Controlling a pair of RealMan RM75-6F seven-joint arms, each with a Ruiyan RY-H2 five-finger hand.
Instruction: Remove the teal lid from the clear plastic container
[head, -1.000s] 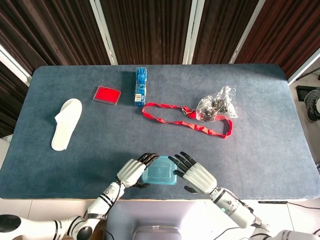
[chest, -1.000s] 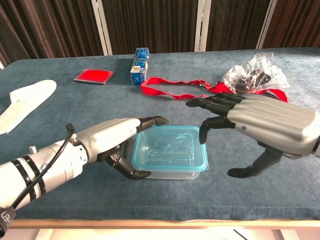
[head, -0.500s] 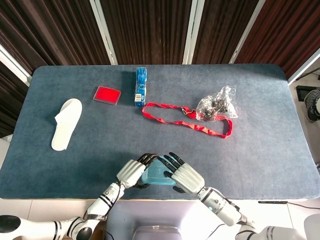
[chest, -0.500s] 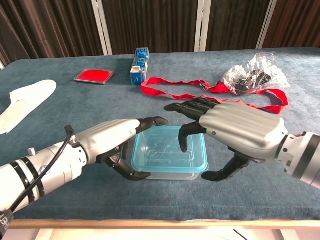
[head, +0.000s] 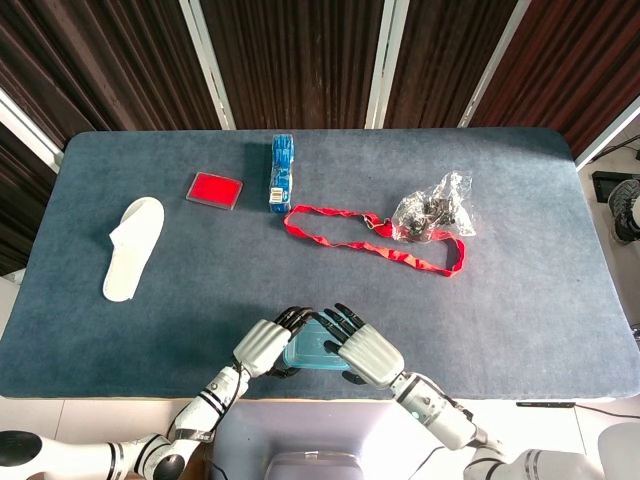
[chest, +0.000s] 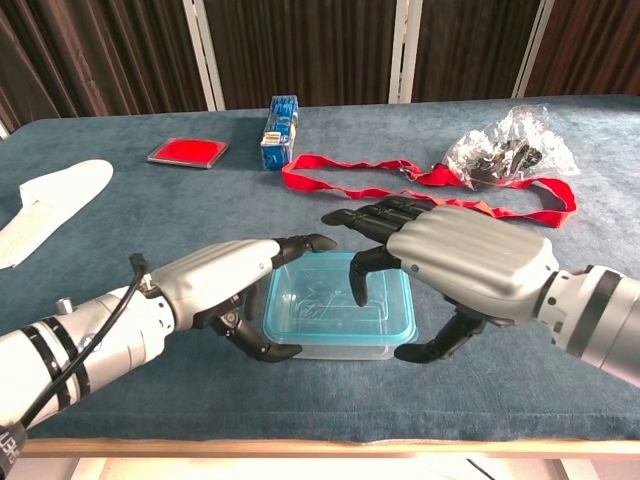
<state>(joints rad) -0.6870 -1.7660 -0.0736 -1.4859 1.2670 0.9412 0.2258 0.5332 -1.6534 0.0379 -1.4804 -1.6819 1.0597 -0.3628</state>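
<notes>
The clear plastic container with its teal lid (chest: 330, 305) stands near the table's front edge, and the head view shows the lid (head: 312, 347) partly hidden between both hands. My left hand (chest: 222, 282) holds the container's left end, fingers curled over the far left corner and thumb against the near left side. My right hand (chest: 462, 262) hangs over the right half of the lid with fingers spread, one fingertip pointing down at the lid and the thumb by the near right corner. Whether it touches the lid is unclear. In the head view the left hand (head: 264, 345) and right hand (head: 364, 351) flank the container.
A white slipper (head: 130, 247) lies at the left. A red card (head: 215, 189) and a blue pack (head: 281, 172) sit at the back. A red ribbon (head: 372, 243) and a crinkled plastic bag (head: 432, 207) lie to the right. The blue table's front edge (chest: 320, 425) runs just in front of the container.
My right hand has moved left from beside the container to over the lid's right half, its thumb closing in on the near right corner. The left hand and container have stayed put.
</notes>
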